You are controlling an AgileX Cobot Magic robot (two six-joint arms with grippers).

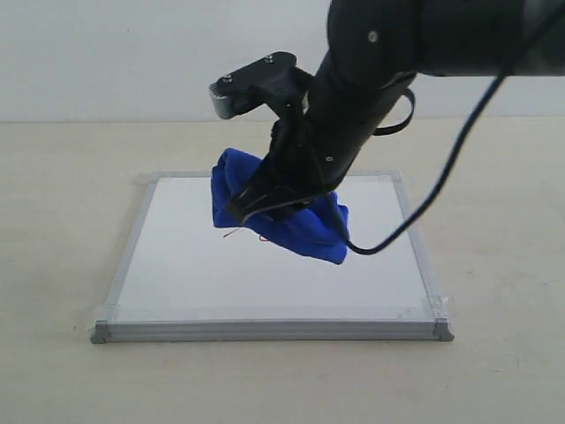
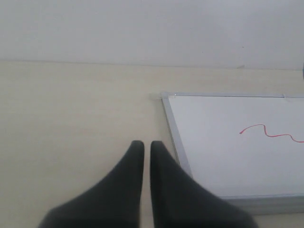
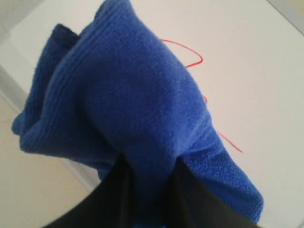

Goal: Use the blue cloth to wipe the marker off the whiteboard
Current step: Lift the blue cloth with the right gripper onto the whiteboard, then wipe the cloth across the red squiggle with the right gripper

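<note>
I'm looking at a pale beige tabletop (image 1: 53, 265) with a plain, matte surface that fills my exterior feed from the near edge to the far one. The whiteboard (image 1: 194, 283) lies flat on it, roughly centred, with its long near side square to that camera. Its silver-grey frame (image 1: 265, 331) rests on the tabletop all round, and clear tape (image 1: 439, 306) sits over the near corners. On my left wrist feed, the same beige surface runs alongside one of the board's corners.
</note>
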